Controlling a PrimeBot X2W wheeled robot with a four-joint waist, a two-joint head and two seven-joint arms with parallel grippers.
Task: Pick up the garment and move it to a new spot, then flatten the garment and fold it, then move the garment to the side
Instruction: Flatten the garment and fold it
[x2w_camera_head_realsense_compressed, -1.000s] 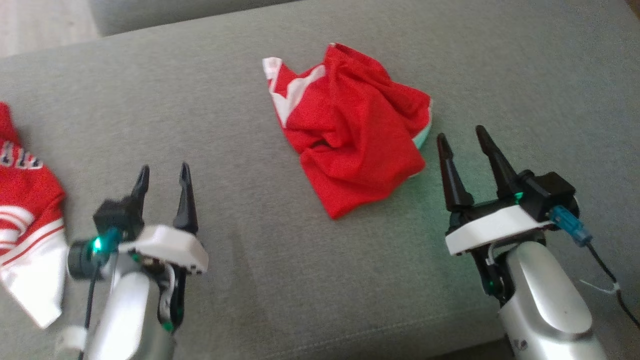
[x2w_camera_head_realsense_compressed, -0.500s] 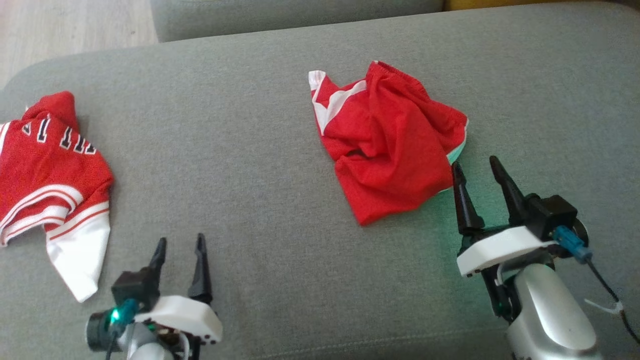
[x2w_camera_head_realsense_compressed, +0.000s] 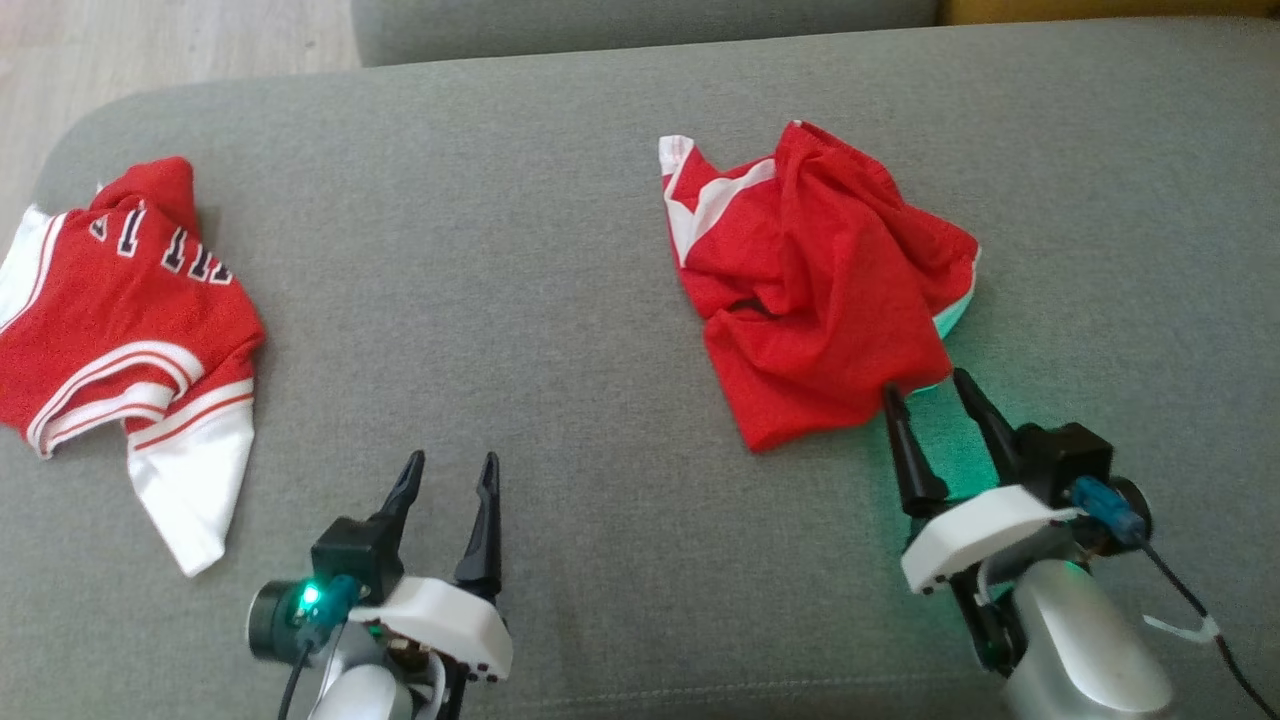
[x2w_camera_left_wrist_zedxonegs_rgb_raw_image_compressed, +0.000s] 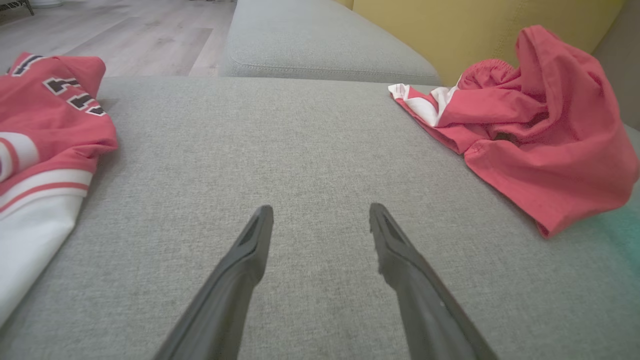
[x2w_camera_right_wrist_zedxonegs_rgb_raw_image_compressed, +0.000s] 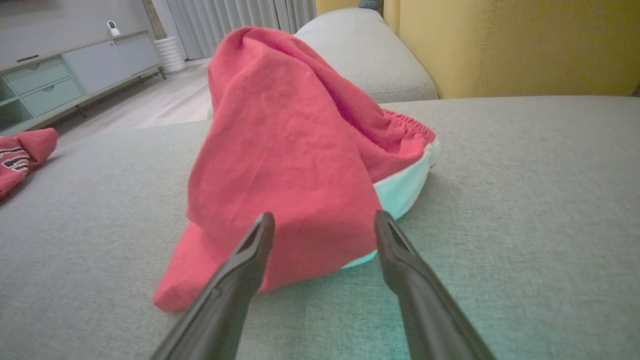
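- Garment (x2w_camera_head_realsense_compressed: 820, 290), red and crumpled, lies on the grey cushion (x2w_camera_head_realsense_compressed: 520, 300), right of centre.
- Right gripper (x2w_camera_head_realsense_compressed: 925, 385) is spread wide and empty, fingertips at the garment's near edge.
- Left gripper (x2w_camera_head_realsense_compressed: 452, 462) is likewise spread, holding nothing, over bare cushion.

A red-and-white jersey (x2w_camera_head_realsense_compressed: 130, 320) lies crumpled at nine o'clock on the grey sofa (x2w_camera_head_realsense_compressed: 500, 300), with wooden floor (x2w_camera_head_realsense_compressed: 150, 40) at eleven.
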